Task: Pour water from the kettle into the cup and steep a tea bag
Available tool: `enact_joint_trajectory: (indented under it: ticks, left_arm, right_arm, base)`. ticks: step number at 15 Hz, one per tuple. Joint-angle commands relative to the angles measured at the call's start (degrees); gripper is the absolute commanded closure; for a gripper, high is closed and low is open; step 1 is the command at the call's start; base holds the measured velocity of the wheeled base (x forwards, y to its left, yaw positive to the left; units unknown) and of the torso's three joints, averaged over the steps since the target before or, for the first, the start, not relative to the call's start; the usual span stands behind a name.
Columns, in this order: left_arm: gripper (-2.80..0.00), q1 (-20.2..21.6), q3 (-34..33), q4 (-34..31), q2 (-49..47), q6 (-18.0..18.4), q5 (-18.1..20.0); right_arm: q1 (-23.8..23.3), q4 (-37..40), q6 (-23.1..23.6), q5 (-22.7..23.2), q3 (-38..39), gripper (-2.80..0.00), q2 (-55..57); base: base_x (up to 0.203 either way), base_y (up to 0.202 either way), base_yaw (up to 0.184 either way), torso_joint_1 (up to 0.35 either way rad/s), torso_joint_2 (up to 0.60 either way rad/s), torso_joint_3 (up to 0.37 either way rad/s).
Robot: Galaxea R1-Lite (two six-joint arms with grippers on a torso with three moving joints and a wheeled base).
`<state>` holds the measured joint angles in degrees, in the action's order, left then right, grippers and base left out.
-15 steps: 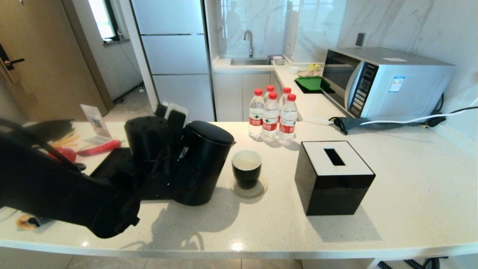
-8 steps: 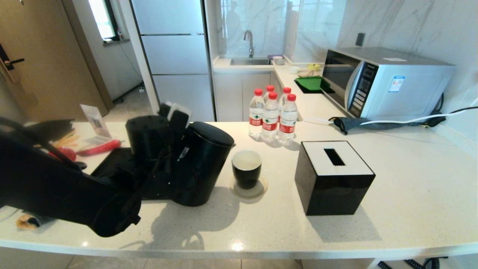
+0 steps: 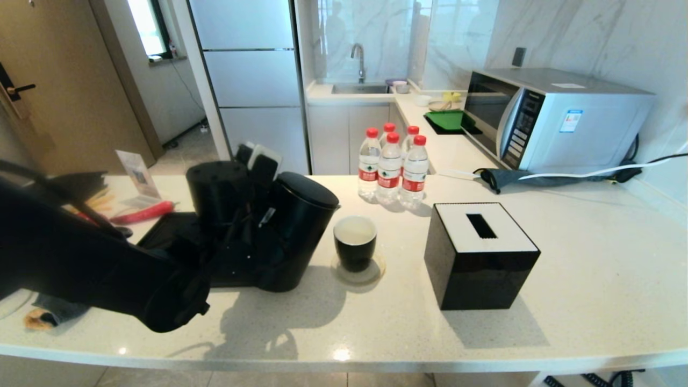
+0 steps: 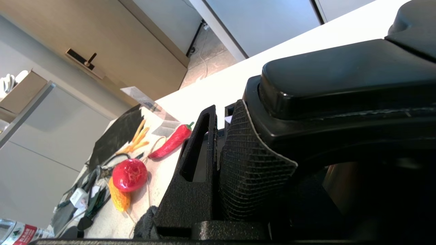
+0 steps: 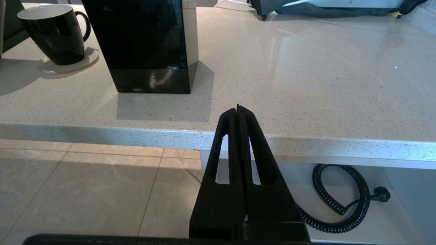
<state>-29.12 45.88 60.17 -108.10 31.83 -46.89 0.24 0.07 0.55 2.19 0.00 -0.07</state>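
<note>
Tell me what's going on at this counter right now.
The left end effector is clamped on the handle of the black electric kettle, which leans toward the black cup on its coaster; no water stream is visible. The right end effector hangs shut above the counter edge, idle. No tea bag is in view.

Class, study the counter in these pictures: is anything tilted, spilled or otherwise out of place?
Yes: the kettle is off upright, its top leaning toward the cup, with the left gripper clamped on its handle. The cup sits upright on its coaster. No spill shows on the counter.
</note>
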Motion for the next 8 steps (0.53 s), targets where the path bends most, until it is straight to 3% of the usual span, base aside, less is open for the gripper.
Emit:
enact_joint_trajectory:
  ticks: [1,8]
  left_arm:
    - [0.0,-0.32,0.52,-0.21,-0.7,0.16,-0.31]
    - [0.0,-1.64,4.14,-4.72,-2.11,0.16,-0.4]
  right_arm:
    - [0.02,-0.07,0.06,0.08,0.0,0.0,0.07]
    - [0.02,0.01,0.07,0.0,0.0,0.0,0.07]
  base:
    - [0.0,0.0,0.0,0.0,0.0,0.0]
    - [0.0,0.0,0.0,0.0,0.0,0.0]
